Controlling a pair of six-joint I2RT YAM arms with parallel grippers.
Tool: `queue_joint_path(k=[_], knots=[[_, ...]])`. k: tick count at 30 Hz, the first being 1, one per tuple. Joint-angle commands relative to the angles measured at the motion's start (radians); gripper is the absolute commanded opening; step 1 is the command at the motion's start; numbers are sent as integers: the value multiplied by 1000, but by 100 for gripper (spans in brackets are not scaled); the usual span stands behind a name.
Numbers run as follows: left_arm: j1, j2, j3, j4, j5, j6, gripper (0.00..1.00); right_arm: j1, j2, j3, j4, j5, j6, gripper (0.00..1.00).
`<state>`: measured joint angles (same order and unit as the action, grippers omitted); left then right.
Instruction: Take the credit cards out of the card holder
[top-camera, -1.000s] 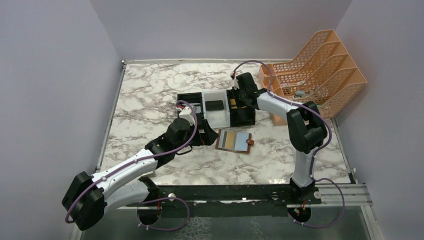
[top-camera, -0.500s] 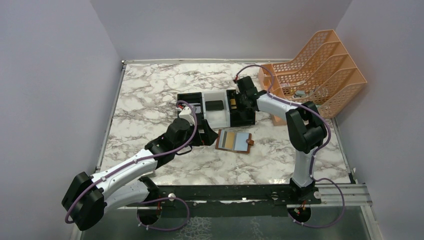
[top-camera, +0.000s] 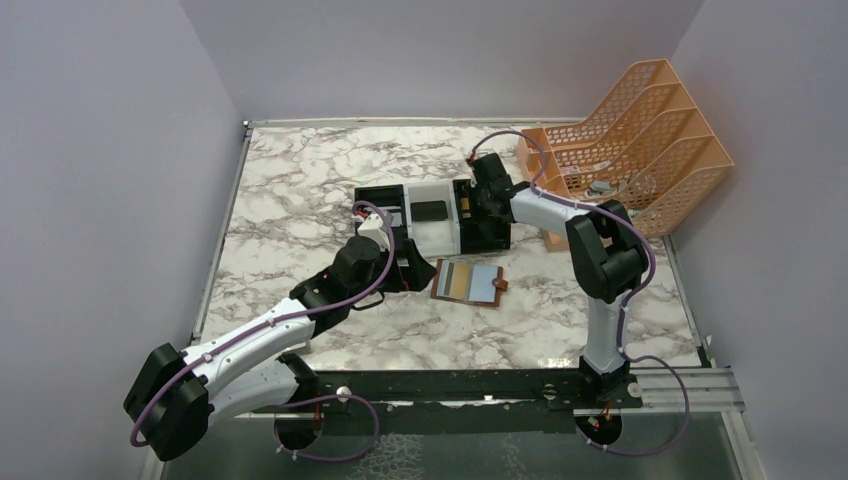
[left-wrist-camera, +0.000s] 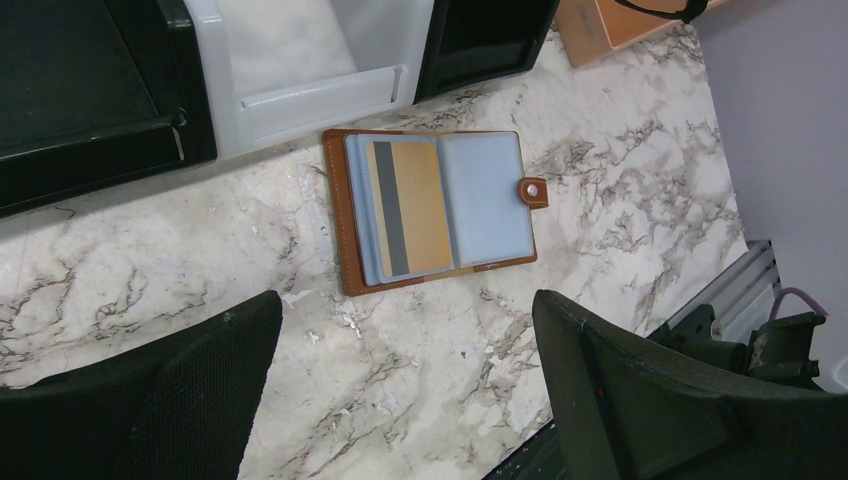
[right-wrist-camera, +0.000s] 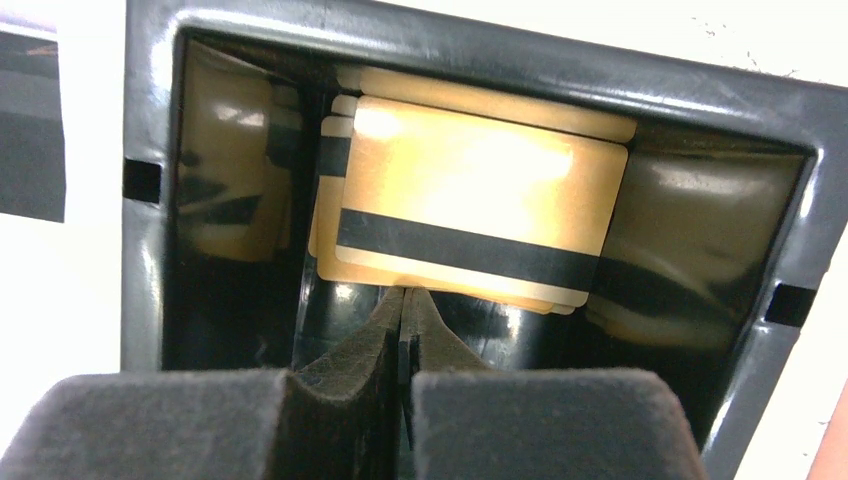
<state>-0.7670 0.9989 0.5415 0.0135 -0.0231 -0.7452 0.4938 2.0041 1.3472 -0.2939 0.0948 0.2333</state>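
The brown card holder (top-camera: 468, 283) lies open on the marble, snap tab to the right. In the left wrist view a gold credit card with a grey stripe (left-wrist-camera: 410, 208) sits in the left blue-grey pocket of the card holder (left-wrist-camera: 340, 230). My left gripper (left-wrist-camera: 405, 380) hovers open just to the left of it, holding nothing. My right gripper (right-wrist-camera: 403, 292) is shut, reaching down into the tray's right black compartment. Its tips meet the near edge of the gold striped cards (right-wrist-camera: 470, 180) stacked there. Whether it pinches a card cannot be told.
The black-white-black tray (top-camera: 435, 234) stands behind the card holder, with a dark card (top-camera: 429, 210) in its white middle part. An orange file rack (top-camera: 640, 140) fills the back right corner. Purple walls close in the table on three sides.
My right wrist has shifted slightly over the tray's right compartment. The left arm and the card holder have stayed where they were.
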Motion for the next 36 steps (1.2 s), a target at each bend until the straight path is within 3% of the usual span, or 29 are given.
queue_joint_path(k=[1, 14, 22, 25, 29, 32, 36], knots=[[5, 1, 2, 3, 4, 6, 99, 0, 18, -20, 88, 15, 46, 1], [5, 3, 1, 2, 4, 5, 99, 0, -20, -39, 117, 20, 71, 3], [5, -4, -2, 3, 7, 3, 99, 0, -209, -113, 127, -11, 49, 11], [5, -2, -4, 5, 12, 3, 99, 0, -299, -156, 133, -2, 64, 29], [5, 5, -5, 6, 22, 7, 99, 0, -464, -274, 170, -7, 129, 36], [6, 12, -1, -3, 23, 11, 99, -1, -592, -400, 212, -66, 181, 51], [6, 8, -8, 4, 8, 4, 99, 0, -722, -524, 218, -168, 213, 54]])
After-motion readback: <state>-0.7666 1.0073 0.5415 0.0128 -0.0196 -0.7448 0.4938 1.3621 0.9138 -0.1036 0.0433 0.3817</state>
